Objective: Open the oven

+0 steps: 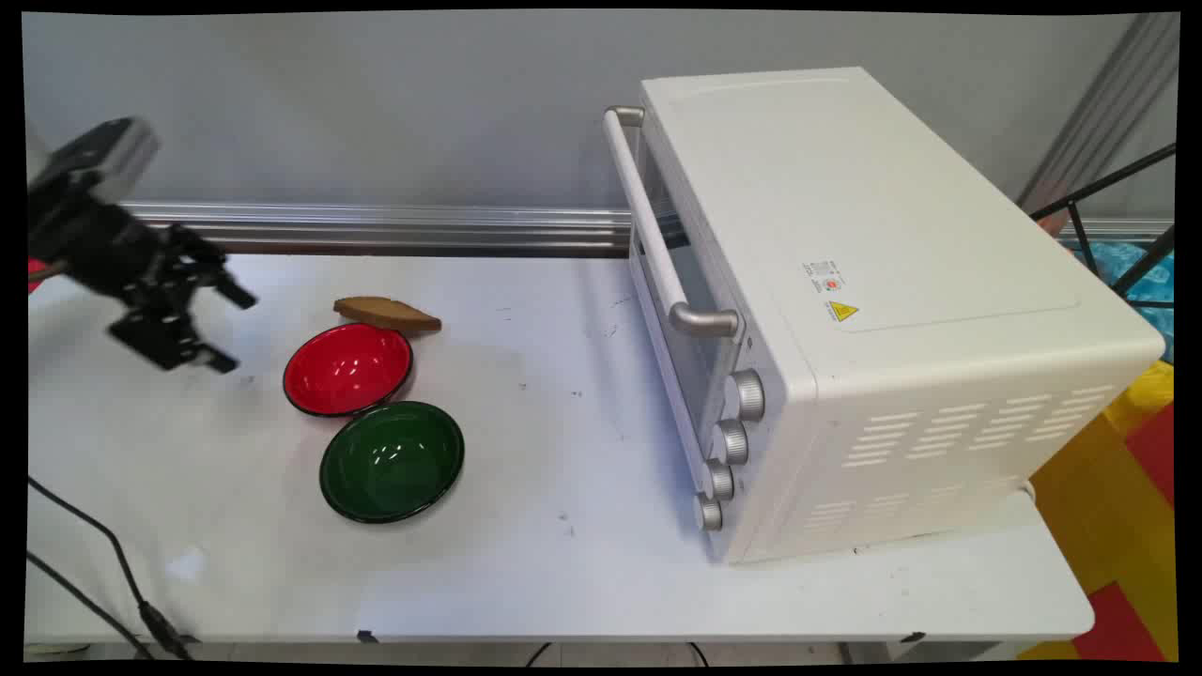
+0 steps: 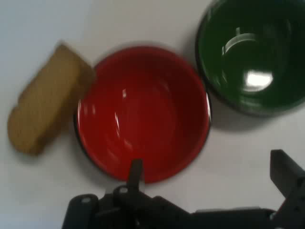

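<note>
Two bowls: a red bowl (image 1: 347, 369) and a green bowl (image 1: 392, 461) are set side by side on the white table (image 1: 563, 563), rims touching or nearly so; both are seen empty.
Gripper: the black gripper (image 1: 225, 329) is held above the table's left part, to the left of the red bowl and apart from it; nothing is held.
Jaws: they are seen spread wide, with one finger (image 2: 135, 174) low at centre and the other at the right edge in the hand view.
Bread: a brown slice of bread (image 1: 387, 314) is laid flat just behind the red bowl, touching or nearly touching its rim; in the hand view it is found at the bowl's left.
Nearest thing: the red bowl is seen straight ahead of the fingers in the hand view, the green bowl at upper right.
Oven: a white toaster oven (image 1: 873, 310) is placed on the table's right part, well apart from the bowls, its door shut, its grey handle (image 1: 657, 225) and four knobs (image 1: 728, 446) turned toward the bowls.
Cables: black cables (image 1: 94, 563) are draped over the near left corner.
</note>
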